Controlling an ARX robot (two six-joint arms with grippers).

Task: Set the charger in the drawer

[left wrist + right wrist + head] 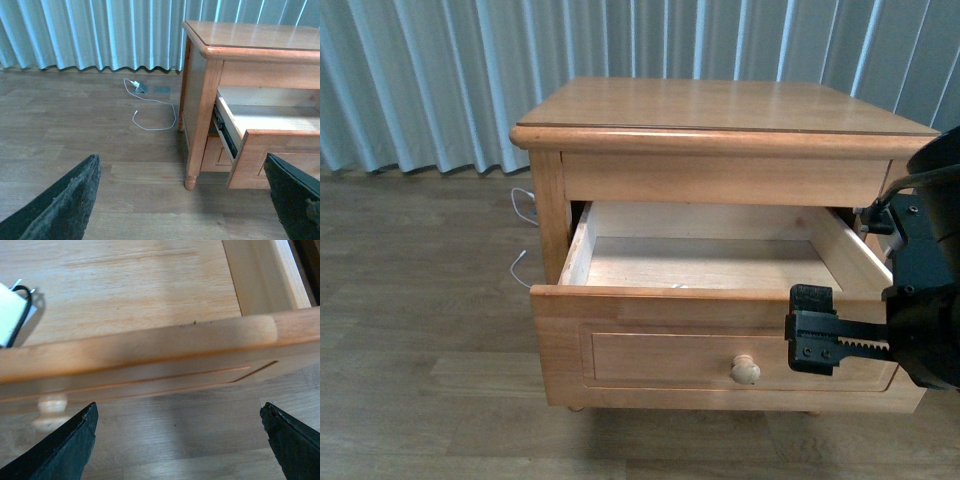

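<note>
Sitting wide open, the drawer (720, 330) sticks out of the wooden nightstand (720, 110), knob (745, 369) facing out. Right tool (817, 343) hangs just in front of the drawer's front panel, fingers spread apart, empty. Left tool (180, 210) is open too, over the floor. Charger (11, 314) lies inside the drawer, just behind the front wall.

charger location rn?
Inside the open drawer: the right wrist view shows the charger, white with its black cord, lying on the drawer floor just behind the front panel. The front view hides it.
</note>
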